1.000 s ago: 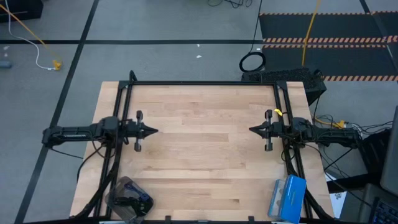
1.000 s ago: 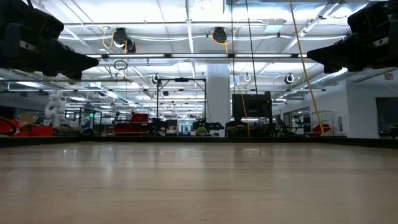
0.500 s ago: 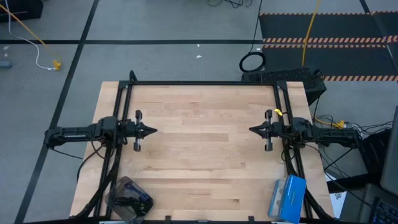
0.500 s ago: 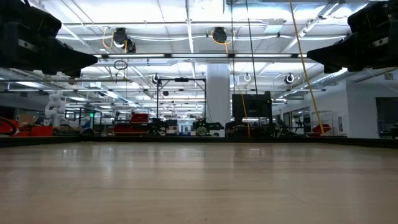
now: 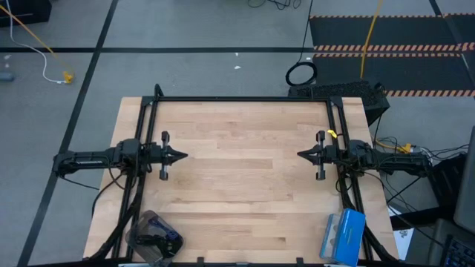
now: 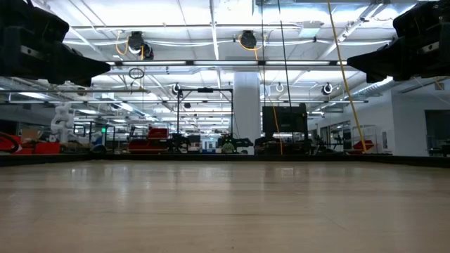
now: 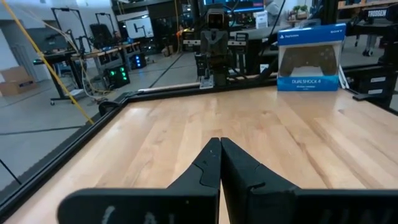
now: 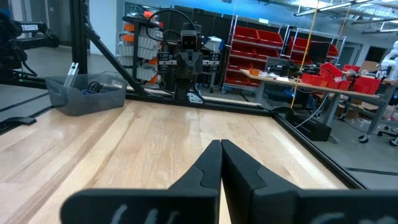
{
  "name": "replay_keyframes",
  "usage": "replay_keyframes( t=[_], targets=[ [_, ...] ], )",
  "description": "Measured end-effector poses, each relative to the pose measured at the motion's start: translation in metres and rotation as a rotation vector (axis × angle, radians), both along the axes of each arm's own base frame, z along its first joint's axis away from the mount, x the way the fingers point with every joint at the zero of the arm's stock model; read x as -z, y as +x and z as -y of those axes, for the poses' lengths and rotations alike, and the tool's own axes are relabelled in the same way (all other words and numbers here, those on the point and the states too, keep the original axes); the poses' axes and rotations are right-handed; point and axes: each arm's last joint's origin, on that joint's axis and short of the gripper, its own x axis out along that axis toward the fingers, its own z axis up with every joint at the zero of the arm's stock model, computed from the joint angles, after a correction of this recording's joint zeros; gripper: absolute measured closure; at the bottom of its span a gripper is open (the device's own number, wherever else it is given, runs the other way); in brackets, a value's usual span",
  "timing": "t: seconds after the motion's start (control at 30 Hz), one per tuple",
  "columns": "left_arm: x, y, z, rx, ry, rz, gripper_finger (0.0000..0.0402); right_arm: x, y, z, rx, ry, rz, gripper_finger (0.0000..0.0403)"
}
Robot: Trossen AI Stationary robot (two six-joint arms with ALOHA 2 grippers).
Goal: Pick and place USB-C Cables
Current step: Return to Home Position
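Observation:
A clear plastic bin [image 5: 152, 236] sits at the table's near left corner. Dark cable loops [image 8: 93, 87] lie inside it, with a bluish bit [image 5: 169, 239] among them; I cannot make out single USB-C cables. My left gripper [image 5: 185, 156] hovers above the table's left side, shut and empty, pointing right; it also shows in its wrist view [image 7: 220, 142] and the low view [image 6: 105, 68]. My right gripper [image 5: 299, 155] hovers over the right side, shut and empty, pointing left, and shows too in its wrist view [image 8: 221, 143].
A blue game-controller box [image 5: 343, 236] stands at the near right corner. Black frame rails [image 5: 237, 99] run along the table's far edge and sides. A thick black ring coil [image 5: 300, 73] lies on the floor beyond, and a yellow cord [image 5: 369, 37] hangs down from above. Bare wood [image 5: 241, 170] spans the middle.

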Motion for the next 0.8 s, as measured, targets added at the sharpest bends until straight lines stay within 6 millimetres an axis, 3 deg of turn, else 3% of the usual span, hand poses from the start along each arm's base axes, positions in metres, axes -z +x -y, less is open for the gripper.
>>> replay_keyframes(
  t=[0.4,0.8],
  targets=[
    [0.0004,0.0002,-0.0001,-0.002,-0.043,-0.004,0.0372,-0.0001,0.0000,0.0000,0.000,0.000,0.000,0.0403],
    [0.0003,0.0002,-0.0001,-0.002,-0.044,-0.003,0.0369,-0.0001,0.0000,0.0000,0.000,0.000,0.000,0.0403]
  ],
)
